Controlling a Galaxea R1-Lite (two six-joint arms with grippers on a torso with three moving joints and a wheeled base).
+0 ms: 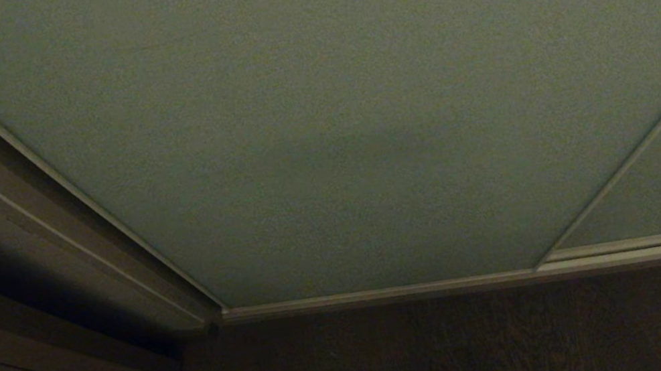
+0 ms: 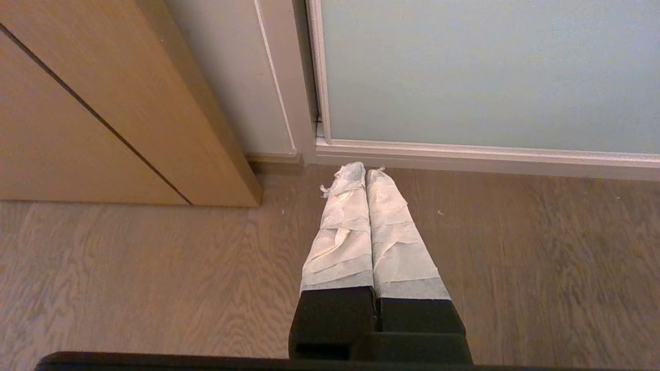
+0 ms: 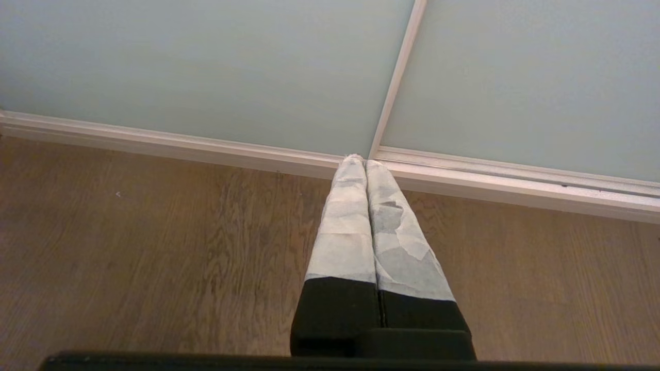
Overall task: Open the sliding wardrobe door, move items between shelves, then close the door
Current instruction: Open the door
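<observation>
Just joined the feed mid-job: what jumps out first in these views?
The pale grey-green sliding wardrobe door fills the head view, shut, its frame meeting the wood floor. Both tape-wrapped end effectors hang shut above that floor: the left end effector near the door's left edge, the right end effector near the seam between panels.

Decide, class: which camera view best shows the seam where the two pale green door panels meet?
The right wrist view: the seam runs down to the floor rail, sharp and well lit. The head view shows the same seam dimly, near its right edge. The left wrist view shows only one panel and its left edge, no seam.
</observation>
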